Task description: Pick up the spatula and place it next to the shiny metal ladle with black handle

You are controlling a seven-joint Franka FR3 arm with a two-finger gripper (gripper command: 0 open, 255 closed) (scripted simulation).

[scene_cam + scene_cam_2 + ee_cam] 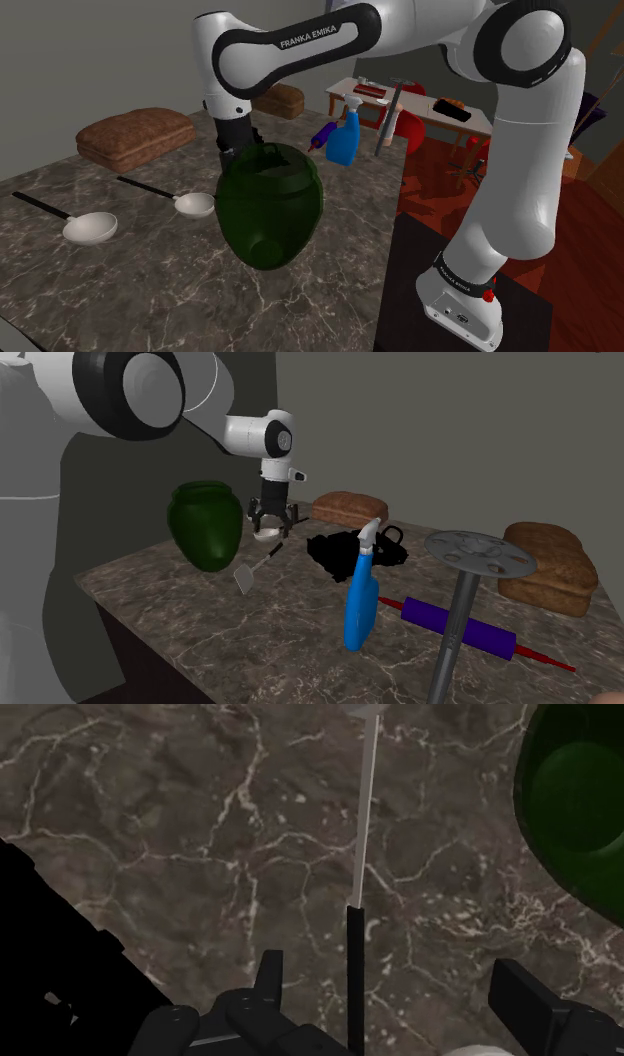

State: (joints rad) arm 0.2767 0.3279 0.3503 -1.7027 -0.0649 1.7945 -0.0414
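The spatula [362, 854] is seen flat on the marble tabletop [150, 824], its black handle unclasped between the parted fingers of the hand [390, 966]. Lying off-centre, it could be nudged askew on closing; the green vase [575, 794] close by could be struck.

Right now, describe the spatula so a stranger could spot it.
Find the dark green vase on the marble table. Beside it, under the gripper, lies the spatula: thin silver shaft, black grip, flat blade, unlike the two round-bowled ladles nearby.
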